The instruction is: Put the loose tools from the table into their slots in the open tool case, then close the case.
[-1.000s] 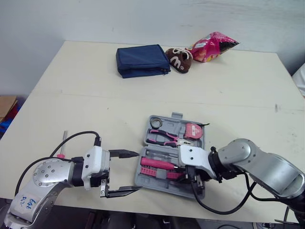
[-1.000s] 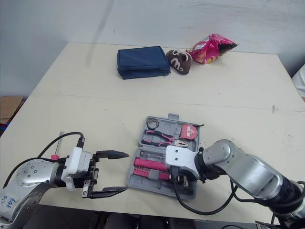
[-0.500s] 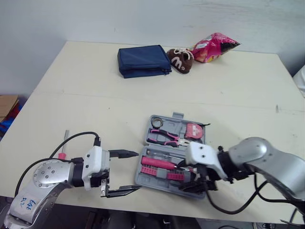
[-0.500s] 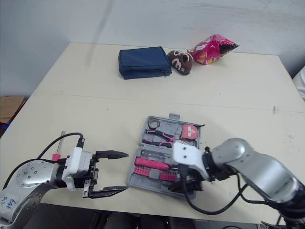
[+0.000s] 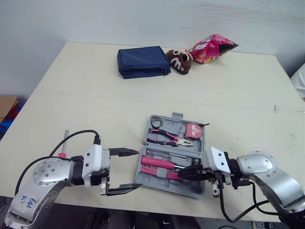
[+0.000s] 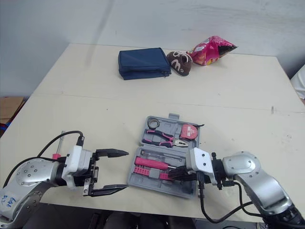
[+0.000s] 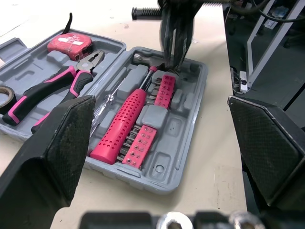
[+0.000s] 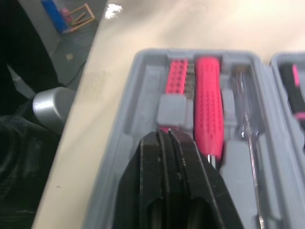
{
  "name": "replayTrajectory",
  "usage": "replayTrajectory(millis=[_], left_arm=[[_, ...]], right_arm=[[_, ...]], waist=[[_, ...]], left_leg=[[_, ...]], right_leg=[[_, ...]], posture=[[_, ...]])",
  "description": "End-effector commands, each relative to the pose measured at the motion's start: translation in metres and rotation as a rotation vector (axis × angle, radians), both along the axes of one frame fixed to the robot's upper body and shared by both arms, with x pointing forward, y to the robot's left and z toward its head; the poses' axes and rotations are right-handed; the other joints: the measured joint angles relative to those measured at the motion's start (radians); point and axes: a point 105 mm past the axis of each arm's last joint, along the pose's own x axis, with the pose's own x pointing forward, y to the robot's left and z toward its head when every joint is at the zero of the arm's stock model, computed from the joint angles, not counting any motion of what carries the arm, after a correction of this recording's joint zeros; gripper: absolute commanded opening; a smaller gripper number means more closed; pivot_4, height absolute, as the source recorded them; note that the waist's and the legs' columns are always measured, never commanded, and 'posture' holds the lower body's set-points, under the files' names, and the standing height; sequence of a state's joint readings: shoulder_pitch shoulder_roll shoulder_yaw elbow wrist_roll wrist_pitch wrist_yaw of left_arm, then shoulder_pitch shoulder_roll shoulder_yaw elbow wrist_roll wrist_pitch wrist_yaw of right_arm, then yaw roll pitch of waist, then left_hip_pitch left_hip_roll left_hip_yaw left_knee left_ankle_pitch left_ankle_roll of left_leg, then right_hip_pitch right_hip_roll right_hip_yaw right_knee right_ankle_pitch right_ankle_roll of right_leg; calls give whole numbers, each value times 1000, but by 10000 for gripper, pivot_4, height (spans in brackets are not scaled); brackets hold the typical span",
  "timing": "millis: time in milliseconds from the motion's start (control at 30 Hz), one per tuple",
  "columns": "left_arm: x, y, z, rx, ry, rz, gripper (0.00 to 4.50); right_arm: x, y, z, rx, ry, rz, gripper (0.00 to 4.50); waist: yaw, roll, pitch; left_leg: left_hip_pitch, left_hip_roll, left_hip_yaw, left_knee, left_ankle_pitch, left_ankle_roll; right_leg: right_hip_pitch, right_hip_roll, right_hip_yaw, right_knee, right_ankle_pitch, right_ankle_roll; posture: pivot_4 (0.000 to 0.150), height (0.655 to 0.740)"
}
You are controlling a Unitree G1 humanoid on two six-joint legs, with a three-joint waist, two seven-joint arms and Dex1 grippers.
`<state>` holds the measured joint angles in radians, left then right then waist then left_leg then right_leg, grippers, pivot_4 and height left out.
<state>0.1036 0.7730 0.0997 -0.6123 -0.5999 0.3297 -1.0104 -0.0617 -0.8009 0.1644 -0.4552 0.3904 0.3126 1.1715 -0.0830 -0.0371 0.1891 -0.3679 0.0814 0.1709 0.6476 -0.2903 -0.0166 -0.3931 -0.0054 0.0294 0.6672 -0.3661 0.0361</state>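
The grey tool case (image 5: 191, 190) lies open near the table's front edge. It holds pink pliers (image 5: 164, 138), a pink tape measure (image 5: 193, 130), a black tape roll (image 5: 155, 123), a pink-handled hammer (image 7: 119, 129) and pink bit strips (image 7: 143, 143). A thin loose screwdriver (image 5: 64, 143) with a pink end lies on the table at the left, behind my left arm. My left gripper (image 5: 138, 170) stands open just left of the case, holding nothing. My right gripper (image 5: 183, 174) is shut and empty, lying level over the case's front half and pointing left; its fingertips (image 8: 167, 138) hover above the bit strips.
At the far side lie a navy pouch (image 5: 142, 60), a brown plush shoe (image 5: 179, 59) and a pink snack bag (image 5: 213, 46). The table's front edge runs right under both grippers. A black cable (image 5: 71, 138) loops over my left wrist.
My right arm has drawn back to the right, and its gripper has swung from pointing down into the case to lying level and pointing left. The left gripper has stayed put.
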Motion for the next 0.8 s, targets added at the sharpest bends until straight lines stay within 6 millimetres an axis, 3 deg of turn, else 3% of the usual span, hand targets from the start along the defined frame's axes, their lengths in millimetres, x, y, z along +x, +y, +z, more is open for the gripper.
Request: replayTrajectory(millis=[33,267,433,500,600,667,733,800], left_arm=[[-1,2,5,10,-21,-8,45000],[-1,6,7,34,-26,-3,45000],[1,10,8,47,-34,4,45000],[3,11,8,49,-46,11,45000],[9,13,9,41,-77,41,45000],[14,23,10,31,-91,99,45000],[18,36,9,25,-84,171,45000],[21,60,4,39,-75,277,45000]], right_arm=[[-2,2,-9,-34,-23,21,288],[1,-1,-35,-130,-19,8,288],[4,-1,-41,-171,-13,-13,288],[7,2,-31,-108,-44,-22,288],[8,7,0,89,-123,-19,288],[2,-5,20,172,-152,17,288],[8,-23,31,184,-192,-49,288],[16,-44,48,224,-221,-142,6566]], waist=[[0,0,0],[0,-1,-1],[-2,-4,-2],[0,-5,-3],[2,-5,-3],[3,-3,-2],[2,-3,-2],[0,-2,-2]], left_leg=[[0,0,0,0,0,0],[1,0,0,0,0,0],[2,0,0,0,0,-1],[4,0,0,-1,1,-1],[4,0,0,-1,2,0],[2,0,0,-1,3,2],[1,0,1,-1,4,3],[1,0,1,-1,4,4]], right_leg=[[0,0,0,0,0,0],[1,0,0,0,0,0],[1,0,0,1,1,-1],[2,0,0,1,2,-3],[2,0,-1,0,5,-3],[1,0,-1,0,7,-3],[1,-1,-1,-2,9,-2],[1,-1,-1,-4,11,-2]], posture=[[1500,7400],[1500,7400],[1500,7400],[1500,7400],[1500,7400],[1500,7400],[1500,7400],[1500,7400]])
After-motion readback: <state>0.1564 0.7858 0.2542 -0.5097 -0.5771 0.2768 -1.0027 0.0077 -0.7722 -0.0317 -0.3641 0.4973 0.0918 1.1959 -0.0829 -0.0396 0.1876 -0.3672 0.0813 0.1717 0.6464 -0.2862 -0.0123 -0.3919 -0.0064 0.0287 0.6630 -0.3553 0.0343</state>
